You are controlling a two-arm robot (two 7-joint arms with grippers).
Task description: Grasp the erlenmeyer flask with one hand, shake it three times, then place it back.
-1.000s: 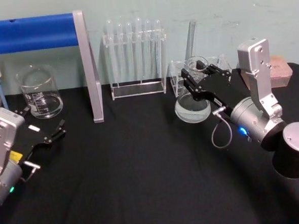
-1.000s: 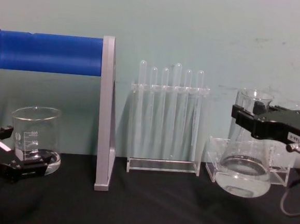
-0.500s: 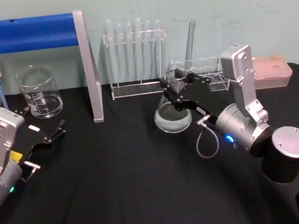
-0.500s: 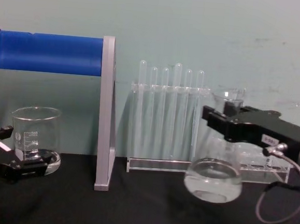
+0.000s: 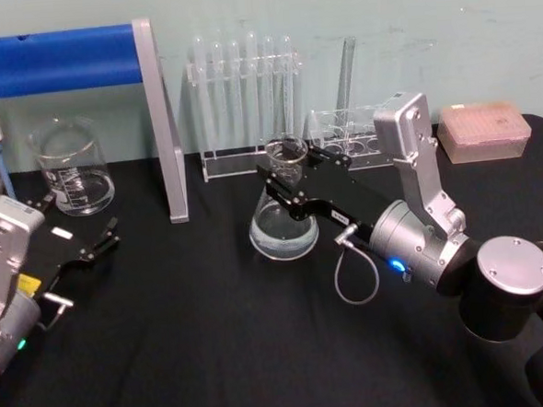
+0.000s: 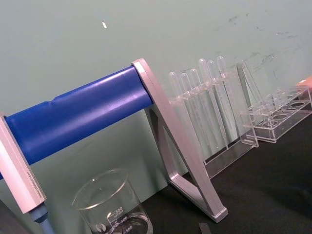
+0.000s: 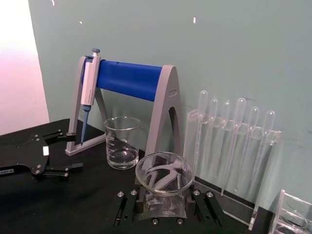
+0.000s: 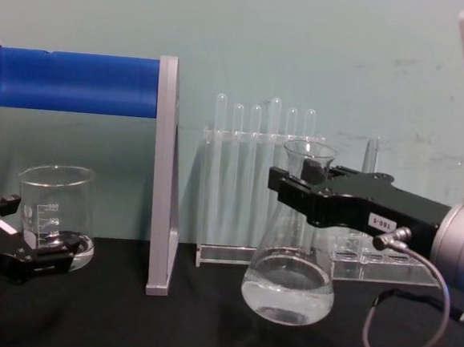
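Gripping erlenmeyer flask neck, right gripper jaws clamped; little clear liquid inside. Left gripper parked, jaws apart.

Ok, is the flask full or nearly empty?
Mostly empty: the flask holds just a shallow layer of clear liquid in its base; right gripper grips its neck.

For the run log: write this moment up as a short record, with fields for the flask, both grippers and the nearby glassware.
erlenmeyer flask: near upright, a little clear liquid in its base, in front of the test tube rack
right gripper: shut on the flask's neck
left gripper: open, parked low at the table's left, near the beaker
table contact: cannot tell whether the flask's base touches the black table
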